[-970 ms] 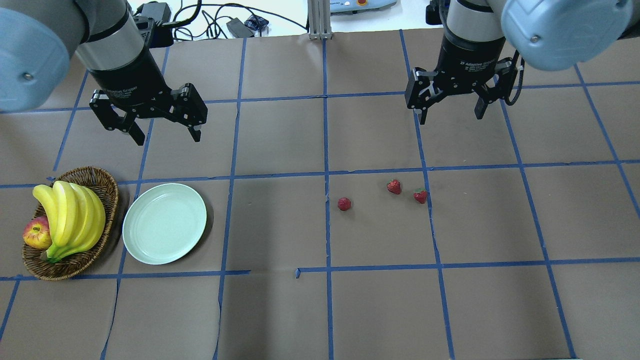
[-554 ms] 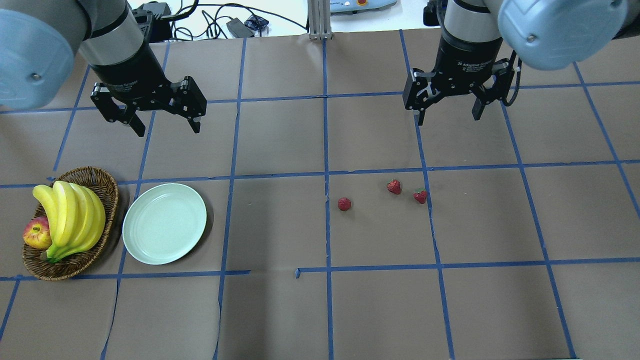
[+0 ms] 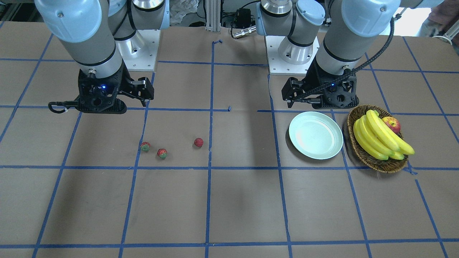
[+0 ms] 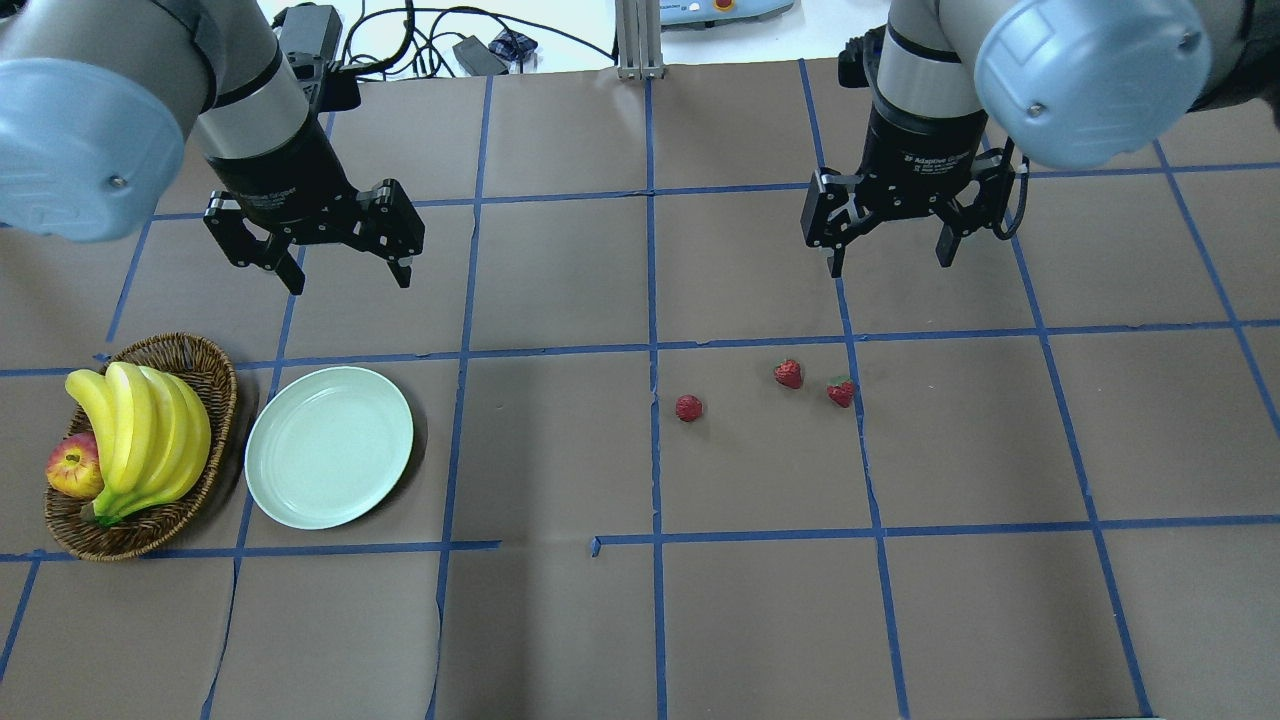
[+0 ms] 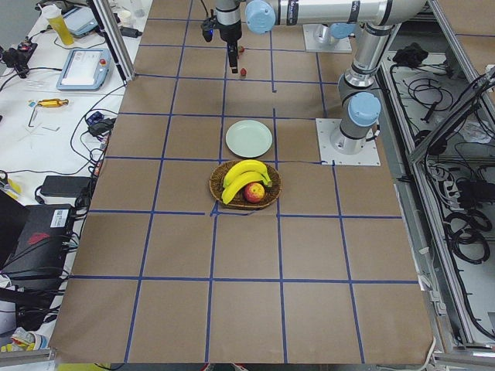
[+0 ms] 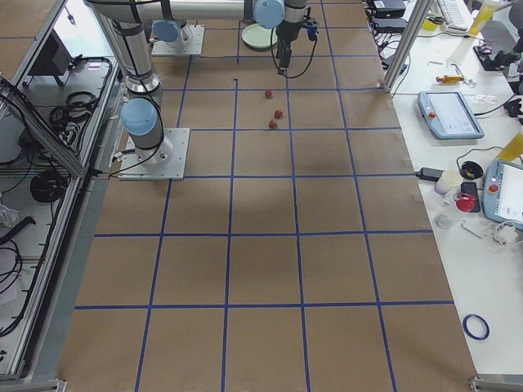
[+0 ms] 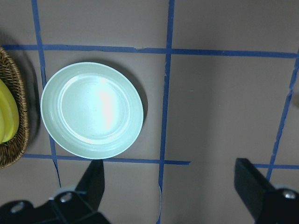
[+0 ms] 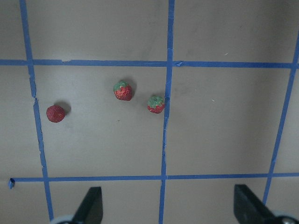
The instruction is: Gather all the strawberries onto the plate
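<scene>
Three strawberries lie on the brown table right of centre: one (image 4: 688, 408) apart to the left, two (image 4: 788, 374) (image 4: 841, 392) close together. They show in the right wrist view (image 8: 55, 113) (image 8: 123, 90) (image 8: 156, 104). The mint-green plate (image 4: 329, 447) is empty at the left, also in the left wrist view (image 7: 92, 110). My left gripper (image 4: 350, 280) is open and empty, behind the plate. My right gripper (image 4: 889, 264) is open and empty, behind the strawberries and above the table.
A brown wicker basket (image 4: 215, 380) with bananas (image 4: 140, 430) and an apple (image 4: 73, 467) stands just left of the plate, nearly touching it. Blue tape lines grid the table. Cables and boxes lie beyond the far edge.
My left gripper has shifted slightly right and towards the plate. My right gripper has shifted slightly left and towards the strawberries. Both stay open. The strawberries and plate have not moved.
</scene>
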Controlling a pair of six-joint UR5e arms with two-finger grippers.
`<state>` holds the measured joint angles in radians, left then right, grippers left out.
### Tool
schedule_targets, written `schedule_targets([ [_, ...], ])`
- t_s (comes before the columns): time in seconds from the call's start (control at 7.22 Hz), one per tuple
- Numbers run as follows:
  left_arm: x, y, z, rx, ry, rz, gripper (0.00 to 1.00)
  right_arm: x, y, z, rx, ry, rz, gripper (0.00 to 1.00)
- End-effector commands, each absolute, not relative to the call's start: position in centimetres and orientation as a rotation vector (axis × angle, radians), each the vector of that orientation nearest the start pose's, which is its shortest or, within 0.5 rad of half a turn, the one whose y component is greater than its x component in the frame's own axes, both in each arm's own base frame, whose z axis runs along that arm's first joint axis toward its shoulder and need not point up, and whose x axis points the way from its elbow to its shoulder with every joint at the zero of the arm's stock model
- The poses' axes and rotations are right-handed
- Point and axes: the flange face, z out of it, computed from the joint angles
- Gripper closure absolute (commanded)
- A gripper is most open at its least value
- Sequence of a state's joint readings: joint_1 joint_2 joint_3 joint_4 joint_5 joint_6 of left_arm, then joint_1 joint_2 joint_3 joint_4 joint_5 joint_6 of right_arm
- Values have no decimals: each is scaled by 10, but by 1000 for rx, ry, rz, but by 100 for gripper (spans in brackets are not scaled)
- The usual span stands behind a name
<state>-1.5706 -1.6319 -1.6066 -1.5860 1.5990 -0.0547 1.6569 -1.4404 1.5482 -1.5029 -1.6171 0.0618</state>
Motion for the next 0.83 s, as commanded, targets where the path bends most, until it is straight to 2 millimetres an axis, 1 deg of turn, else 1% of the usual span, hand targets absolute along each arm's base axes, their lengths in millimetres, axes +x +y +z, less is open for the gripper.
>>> schedule_targets([
  [0.0, -130, -508, 424, -87, 3100, 218, 0, 177, -518, 380, -80, 3185, 284, 0],
  [0.14, -129, -510, 420, -91, 3097, 229, 0, 183, -528, 348, -137, 3183, 248, 0],
  [0.28, -129, -511, 416, -91, 3096, 241, 0, 195, -534, 322, -234, 3178, 226, 0],
  [0.42, -129, -512, 414, -91, 3095, 248, 0, 203, -535, 310, -276, 3175, 226, 0],
  [0.55, -129, -512, 409, -89, 3094, 265, 0, 204, -539, 300, -290, 3172, 217, 7],
  [0.69, -129, -512, 405, -86, 3093, 274, 0, 212, -542, 274, -365, 3160, 258, 8],
])
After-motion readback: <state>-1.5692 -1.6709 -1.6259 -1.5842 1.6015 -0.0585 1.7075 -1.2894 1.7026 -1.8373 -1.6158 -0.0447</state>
